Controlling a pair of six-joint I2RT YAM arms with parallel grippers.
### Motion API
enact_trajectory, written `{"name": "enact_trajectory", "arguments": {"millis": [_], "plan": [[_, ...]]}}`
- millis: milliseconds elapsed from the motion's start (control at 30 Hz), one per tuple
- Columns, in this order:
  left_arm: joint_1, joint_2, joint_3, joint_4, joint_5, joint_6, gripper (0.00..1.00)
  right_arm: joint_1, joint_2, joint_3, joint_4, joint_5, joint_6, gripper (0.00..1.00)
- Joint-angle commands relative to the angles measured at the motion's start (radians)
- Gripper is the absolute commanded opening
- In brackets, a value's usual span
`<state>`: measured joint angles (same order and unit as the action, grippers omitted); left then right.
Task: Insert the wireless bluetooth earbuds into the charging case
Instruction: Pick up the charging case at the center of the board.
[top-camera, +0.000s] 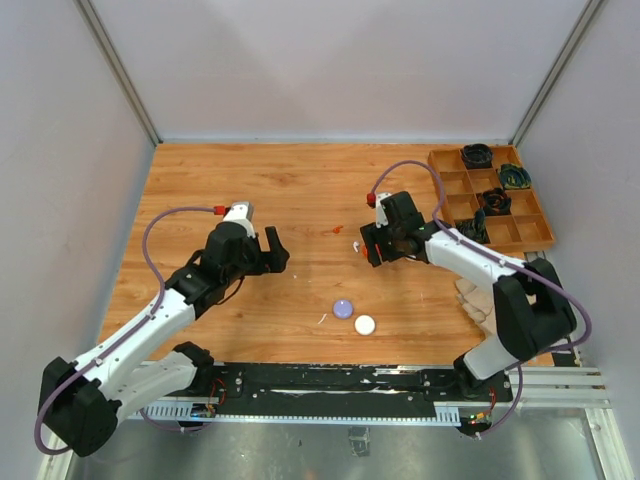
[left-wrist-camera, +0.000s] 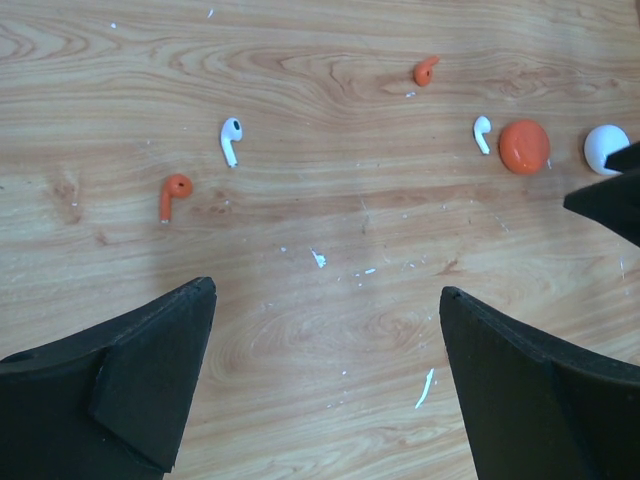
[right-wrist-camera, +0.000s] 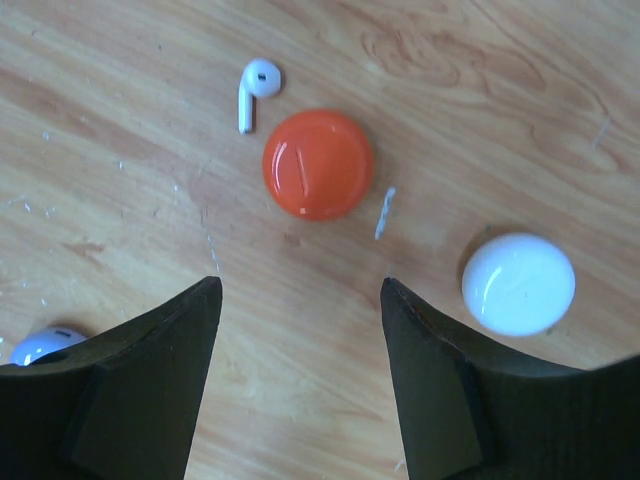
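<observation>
Black right gripper (right-wrist-camera: 300, 287) parted, empty, near orange case (right-wrist-camera: 318, 163); left gripper (left-wrist-camera: 328, 291) wide, empty.

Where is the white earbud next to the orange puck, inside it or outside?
Outside. The white earbud lies bare on the wooden table beside the orange puck.

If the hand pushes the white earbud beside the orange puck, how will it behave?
The earbud looks tiny and hard, so probably light and stiff. Its glossy rounded head and thin stem suggest it may slip or pivot when pushed.
</observation>
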<state>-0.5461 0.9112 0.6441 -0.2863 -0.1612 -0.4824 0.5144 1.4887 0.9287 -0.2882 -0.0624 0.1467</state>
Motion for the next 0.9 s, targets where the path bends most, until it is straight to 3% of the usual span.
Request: {"name": "enact_trajectory", "arguments": {"millis": [0, 567, 867], "plan": [[0.005, 0.041, 0.009, 0.082, 0.034, -0.023, 0.99, -0.01, 0.108, 0.099, 0.012, 0.023, -0.078, 0.66], [0.005, 0.151, 0.032, 0.111, 0.115, -0.033, 0.99, -0.032, 0.377, 0.342, -0.085, -0.017, -0.139, 0.65], [0.005, 0.137, 0.034, 0.103, 0.132, -0.03, 0.98, -0.057, 0.415, 0.377, -0.137, -0.032, -0.151, 0.56]]}}
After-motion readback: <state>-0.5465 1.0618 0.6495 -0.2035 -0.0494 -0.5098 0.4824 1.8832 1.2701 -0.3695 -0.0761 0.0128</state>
